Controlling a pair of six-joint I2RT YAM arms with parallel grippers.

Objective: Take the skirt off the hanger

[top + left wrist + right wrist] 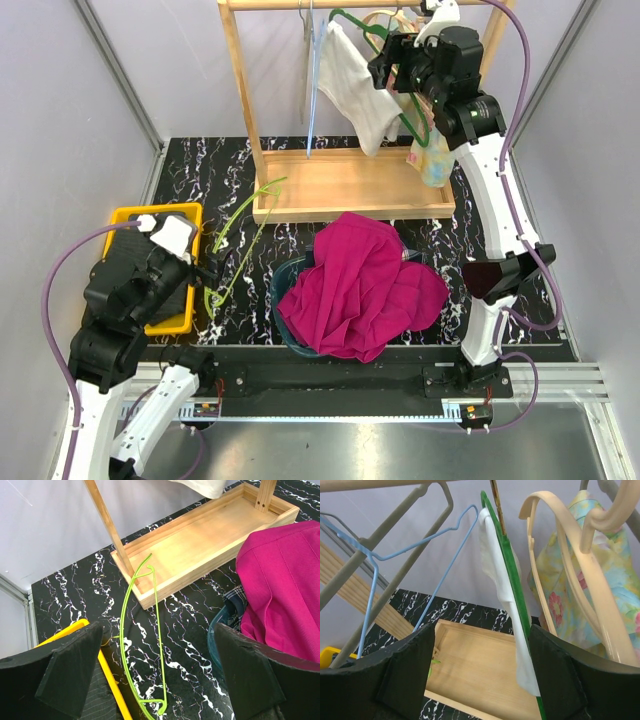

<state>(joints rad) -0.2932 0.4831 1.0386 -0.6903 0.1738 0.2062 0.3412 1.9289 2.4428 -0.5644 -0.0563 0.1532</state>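
The yellow bin (pixel 128 214) at my left holds a dark striped cloth (pixel 97 692). The teal basket (pixel 278 300) at table centre is heaped with a magenta cloth (pixel 360 285) that spills over its rim, and a plaid cloth (pixel 235 600) peeks out underneath. The tray (pixel 340 180) at the foot of the rack (pixel 240 90) has nothing lying on its boards that I can see. A lime hanger (pixel 158 630) lies on the table with one end propped over the tray's near corner.

On the rail hang a blue hanger (pixel 311 100), then the green hanger (pixel 512 580) carrying the white skirt (pixel 492 565), then a cream hanger (pixel 570 540) with a floral garment (pixel 555 595). The cream hanger and floral garment crowd in just right of the green one. The blue hanger hangs off to its left.

My right gripper (pixel 480 655) is up at the rail with its fingers spread apart. The green hanger and skirt hang in the gap between them, closer to the right finger (pixel 560 680). I cannot tell whether that finger touches the hanger. Nothing is gripped.

My left gripper (pixel 160 670) is well above the table between bin and basket, spread wide and empty, with the lime hanger on the table below it.
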